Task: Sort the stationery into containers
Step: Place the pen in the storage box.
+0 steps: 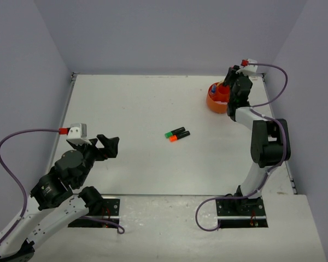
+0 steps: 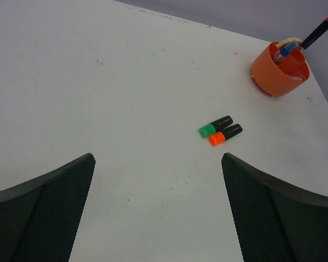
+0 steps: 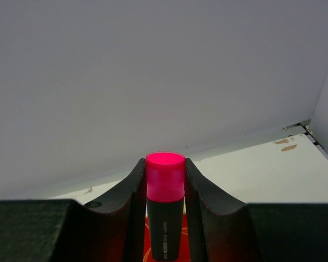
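My right claw (image 3: pixel 165 165) pinches the black highlighter with the pink cap (image 3: pixel 165 180), tilted, with its lower end at the round orange plastic divided tub (image 1: pixel 215 105) on the counter's (image 1: pixel 131 103) far right. My left claw (image 2: pixel 157 161) hangs spread and empty, well short of the green-capped highlighter (image 2: pixel 215 126) and the orange-capped highlighter (image 2: pixel 225 135), which lie touching mid-counter. My worry is that, released at this tilt, the pen could catch a divider or topple over the rim.
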### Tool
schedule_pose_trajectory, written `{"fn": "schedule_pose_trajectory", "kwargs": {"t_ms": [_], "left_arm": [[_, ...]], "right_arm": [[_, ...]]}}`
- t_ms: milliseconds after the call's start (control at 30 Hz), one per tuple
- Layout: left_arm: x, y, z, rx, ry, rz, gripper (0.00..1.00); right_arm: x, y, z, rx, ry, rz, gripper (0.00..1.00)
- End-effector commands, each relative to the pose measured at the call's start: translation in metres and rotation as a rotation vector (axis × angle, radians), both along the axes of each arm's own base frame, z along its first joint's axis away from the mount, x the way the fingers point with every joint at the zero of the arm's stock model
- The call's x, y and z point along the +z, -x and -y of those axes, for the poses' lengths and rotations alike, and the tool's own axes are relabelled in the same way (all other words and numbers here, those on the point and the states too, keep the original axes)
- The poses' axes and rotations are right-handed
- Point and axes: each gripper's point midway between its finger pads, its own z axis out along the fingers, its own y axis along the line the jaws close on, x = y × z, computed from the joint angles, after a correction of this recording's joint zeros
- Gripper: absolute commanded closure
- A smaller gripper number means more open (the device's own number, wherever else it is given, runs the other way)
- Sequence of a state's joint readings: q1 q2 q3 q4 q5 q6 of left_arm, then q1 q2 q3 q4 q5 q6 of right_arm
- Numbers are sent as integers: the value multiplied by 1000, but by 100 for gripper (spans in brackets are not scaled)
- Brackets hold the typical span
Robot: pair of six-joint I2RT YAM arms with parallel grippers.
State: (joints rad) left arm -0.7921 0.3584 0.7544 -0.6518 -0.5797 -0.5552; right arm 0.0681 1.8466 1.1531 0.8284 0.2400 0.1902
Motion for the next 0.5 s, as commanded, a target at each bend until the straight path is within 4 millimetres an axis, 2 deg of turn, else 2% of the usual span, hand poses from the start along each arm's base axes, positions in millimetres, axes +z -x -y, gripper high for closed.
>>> {"fn": "schedule_pose_trajectory", "kwargs": {"t_ms": [0,167,200,300,333,367,400,467], "left_arm": [[2,-5,1,-2,-21,18,0],[2,-5,1,1,-21,20,0],[2,-5,0,2,-22,20,0],[3,-4,1,1,-19,22,0],[2,-5,0,3,-20,21,0],[2,-4,1,1,-20,20,0],[2,-4,1,0,-21,21,0],[3,-4,1,1,-19,21,0]], "right_arm": [[7,2,-5,29,-6,59,92],[-3,4,-4,23,-9,40,72],[-4,5,-4,21,-9,37,64],[-8,7,-3,14,-5,27,64],[-7,7,-2,14,-5,29,55],[-6,8,-2,14,-3,30,55],[-4,9,-3,20,-3,33,38],[4,14,-10,56,9,45,37]]}}
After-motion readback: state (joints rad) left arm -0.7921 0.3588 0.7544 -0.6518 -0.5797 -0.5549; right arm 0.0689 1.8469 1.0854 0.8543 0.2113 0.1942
